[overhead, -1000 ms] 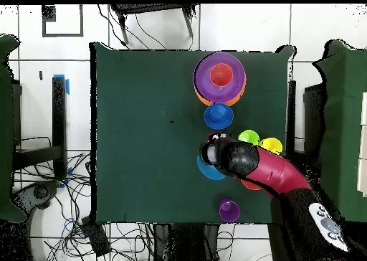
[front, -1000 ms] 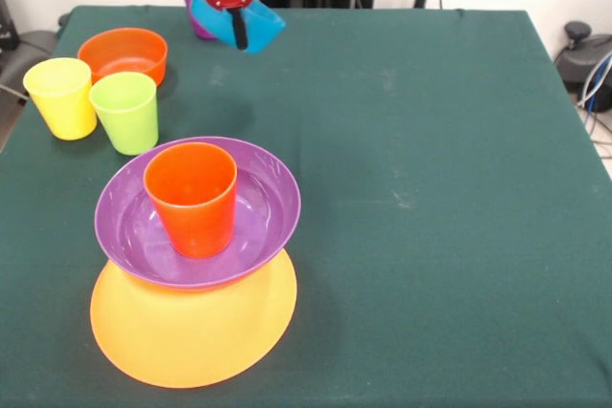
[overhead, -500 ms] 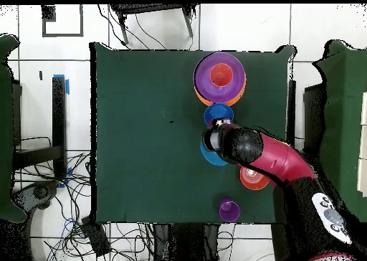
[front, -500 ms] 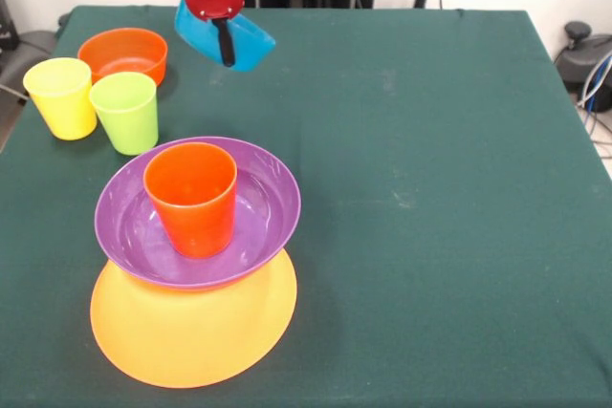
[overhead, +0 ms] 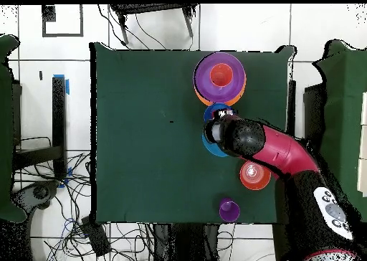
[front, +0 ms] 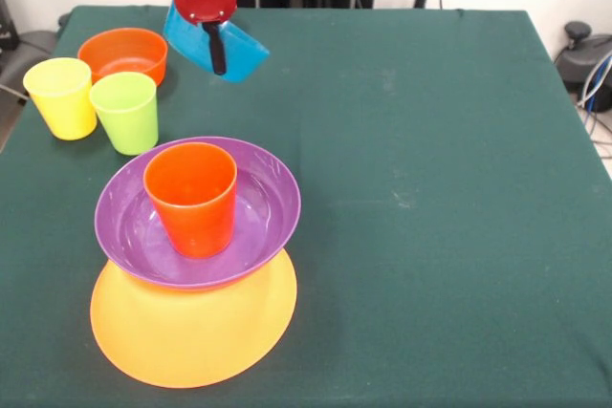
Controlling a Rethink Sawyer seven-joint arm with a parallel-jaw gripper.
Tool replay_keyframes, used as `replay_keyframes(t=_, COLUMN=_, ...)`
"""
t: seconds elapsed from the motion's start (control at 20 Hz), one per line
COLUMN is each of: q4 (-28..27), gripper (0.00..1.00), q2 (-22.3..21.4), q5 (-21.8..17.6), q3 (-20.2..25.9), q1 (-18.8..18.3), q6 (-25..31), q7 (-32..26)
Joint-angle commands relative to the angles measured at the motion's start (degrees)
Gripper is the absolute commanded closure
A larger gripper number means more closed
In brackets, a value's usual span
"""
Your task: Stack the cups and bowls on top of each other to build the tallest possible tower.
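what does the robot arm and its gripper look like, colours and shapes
In the overhead view the arm is a thick rounded tube, glossy red along its length, with a black rounded joint near the wrist and a black base section bearing a pale panel. In the front view the gripper shows a round red disc and a slim black finger.

Bright, even light, soft shadows, mild glare on glossy plastic.

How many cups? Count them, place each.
4: orange-red cup in the purple bowl; yellow cup beside lime green cup; purple cup alone at table edge. Arm may hide more.
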Motion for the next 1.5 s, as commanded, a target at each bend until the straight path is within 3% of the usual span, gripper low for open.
replay_keyframes(t=0.05, q4=-4.1, gripper=1.0, q2=5.0, q5=0.9, q3=3.8, q1=2.5, q6=6.2, q7=-2.4)
replay_keyframes(t=0.85, q4=-6.2, gripper=1.0, q2=6.0, q5=0.8, q3=3.8, q1=2.5, q6=6.8, q7=-3.2)
replay_keyframes(t=1.2, q4=-8.0, gripper=1.0, q2=2.4, q5=2.1, q3=4.4, q1=2.2, q6=12.1, q7=-3.7)
replay_keyframes(t=1.5, q4=-10.5, gripper=1.0, q2=3.0, q5=2.5, q3=5.0, q1=1.6, q6=13.1, q7=-4.1)
